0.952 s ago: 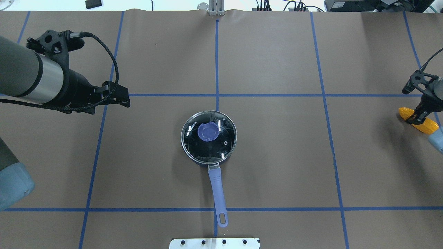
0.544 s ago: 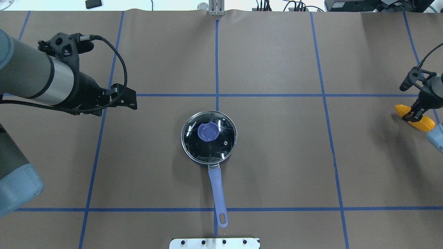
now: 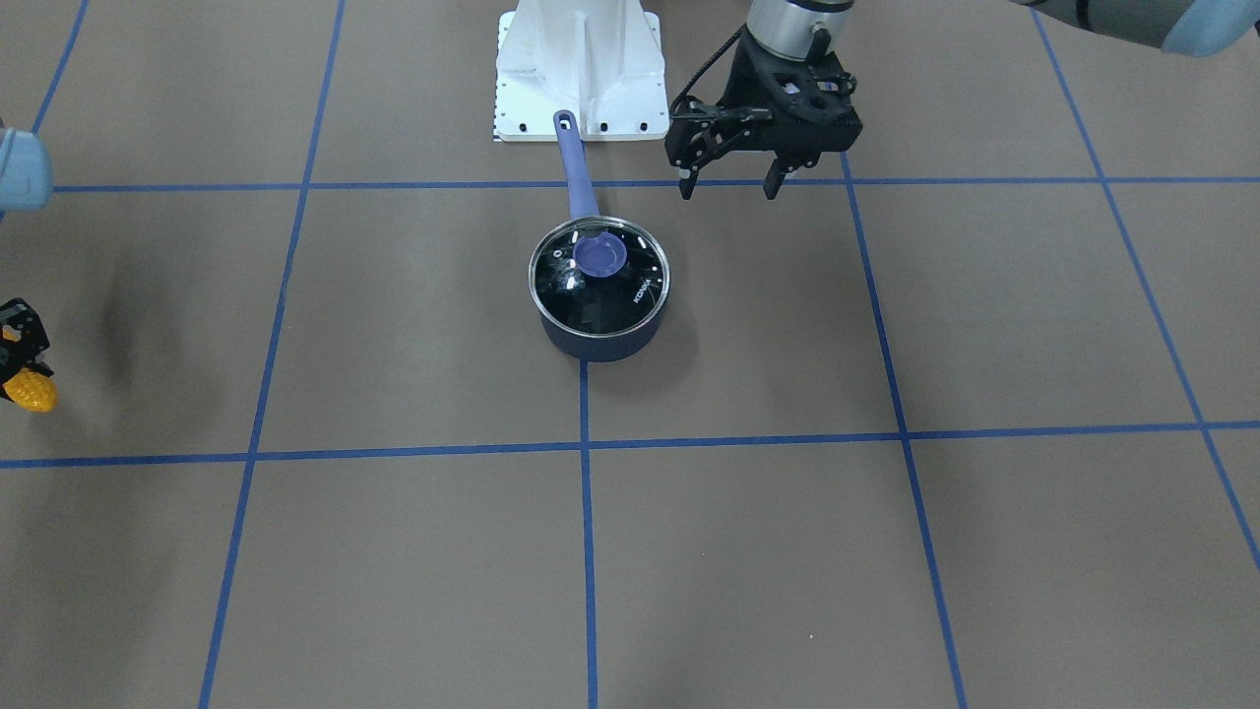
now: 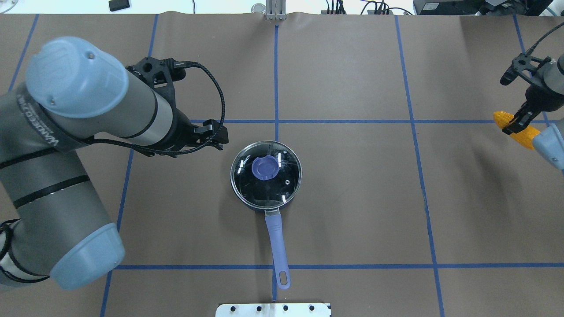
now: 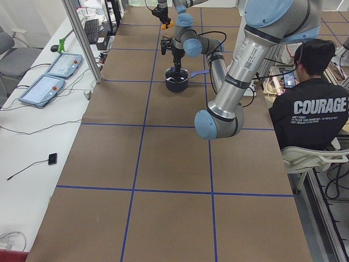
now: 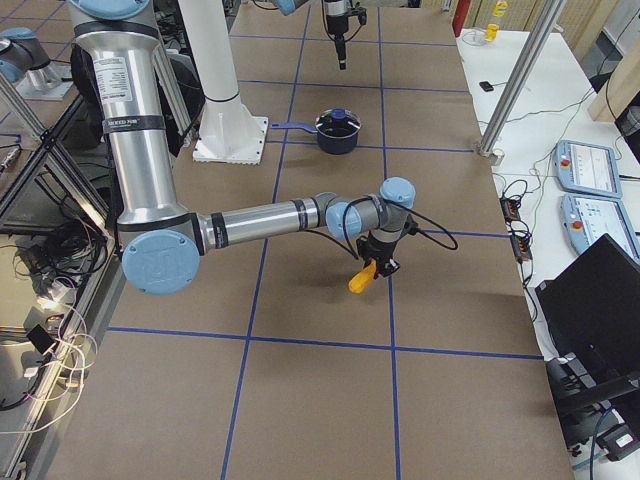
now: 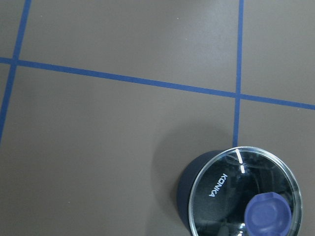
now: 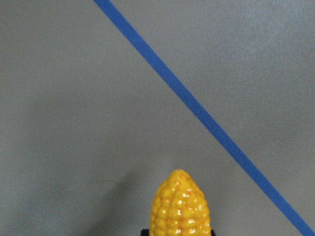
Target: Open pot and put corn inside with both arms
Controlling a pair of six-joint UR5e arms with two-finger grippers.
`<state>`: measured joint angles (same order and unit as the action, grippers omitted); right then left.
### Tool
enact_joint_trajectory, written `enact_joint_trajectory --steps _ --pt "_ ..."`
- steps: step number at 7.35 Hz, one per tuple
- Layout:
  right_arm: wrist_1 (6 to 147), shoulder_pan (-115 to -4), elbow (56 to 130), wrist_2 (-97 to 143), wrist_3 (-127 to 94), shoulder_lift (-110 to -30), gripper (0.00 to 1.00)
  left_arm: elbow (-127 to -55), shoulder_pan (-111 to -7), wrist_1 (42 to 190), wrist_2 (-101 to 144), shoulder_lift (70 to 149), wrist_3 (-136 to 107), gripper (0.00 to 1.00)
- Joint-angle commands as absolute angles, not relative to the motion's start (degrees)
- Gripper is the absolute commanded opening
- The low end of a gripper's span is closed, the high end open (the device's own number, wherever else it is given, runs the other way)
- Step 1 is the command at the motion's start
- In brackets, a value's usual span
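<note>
The dark blue pot (image 4: 266, 193) stands mid-table with its glass lid and blue knob (image 4: 264, 167) on, handle (image 4: 277, 242) toward the robot base; it also shows in the front view (image 3: 600, 340) and the left wrist view (image 7: 184, 184). My left gripper (image 3: 728, 187) is open and empty, hanging above the table just beside the pot, on the overhead view's upper left (image 4: 211, 135). My right gripper (image 4: 515, 124) is shut on the yellow corn (image 4: 524, 136) and holds it above the table at the far right edge. The corn's tip shows in the right wrist view (image 8: 179, 209).
The white base block (image 3: 578, 69) stands behind the pot's handle. Blue tape lines (image 4: 276, 79) grid the brown table cover. A seated operator (image 5: 311, 109) and side tables with control pendants (image 5: 60, 65) flank the table.
My left arm has swung right, bringing the open gripper close to the pot. My right gripper has risen with the corn and moved toward the table's far side.
</note>
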<state>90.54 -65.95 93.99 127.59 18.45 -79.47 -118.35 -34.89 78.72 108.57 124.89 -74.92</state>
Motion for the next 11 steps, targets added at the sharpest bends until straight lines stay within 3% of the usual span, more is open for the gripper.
enact_joint_trajectory --steps 1,5,11 --pt "98.51 -66.18 97.11 127.88 18.37 -75.42 0.36 -111.38 -32.1 78.57 107.84 129.89 -74.89 0.98" --pt "99.93 -66.27 97.03 128.76 18.11 -73.92 0.36 -100.21 -30.76 79.01 107.75 138.59 -74.27 0.98" --pt "99.84 -66.27 96.94 128.76 17.75 -74.0 0.37 -94.06 -28.74 85.41 107.93 138.34 -72.33 0.98"
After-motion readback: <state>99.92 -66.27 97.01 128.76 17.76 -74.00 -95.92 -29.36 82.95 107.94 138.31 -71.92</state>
